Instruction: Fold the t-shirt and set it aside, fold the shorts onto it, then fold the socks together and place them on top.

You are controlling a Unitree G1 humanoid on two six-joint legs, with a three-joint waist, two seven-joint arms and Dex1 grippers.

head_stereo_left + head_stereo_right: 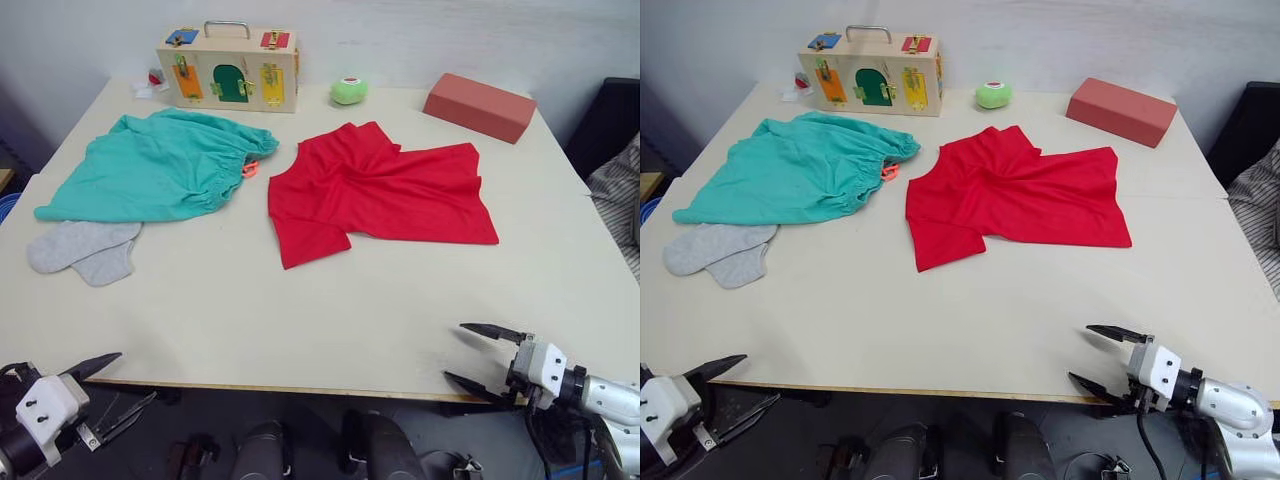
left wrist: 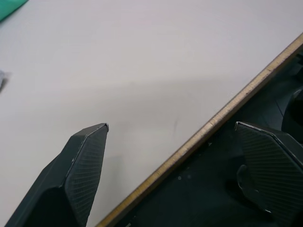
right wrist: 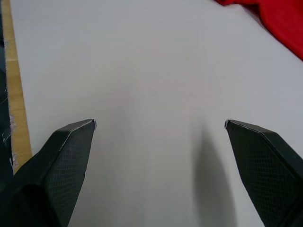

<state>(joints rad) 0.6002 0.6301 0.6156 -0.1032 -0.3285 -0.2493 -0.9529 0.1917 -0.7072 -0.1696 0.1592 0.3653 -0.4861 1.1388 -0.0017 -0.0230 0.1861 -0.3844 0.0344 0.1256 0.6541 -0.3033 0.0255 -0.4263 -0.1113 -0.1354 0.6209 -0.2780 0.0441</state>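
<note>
Both tools idling spread and empty at near tabletop [image 1: 330, 320] edge: left tool [image 1: 110, 385], right tool [image 1: 478, 356]. T-shirt [image 1: 385, 190] lying crumpled mid-tabletop, shorts [image 1: 150, 165] and socks [image 1: 85, 250] sitting left.

Pale table [image 1: 330, 320] with garments and objects laid on it.
A red t-shirt [image 1: 385, 190] is spread near the centre; teal shorts [image 1: 160, 165] are placed to its left, with grey socks [image 1: 85, 250] just beside their near edge. A wooden latch box [image 1: 228, 68], a green ball [image 1: 348, 91] and a salmon-red block [image 1: 480, 106] are ranged along the far edge.
</note>
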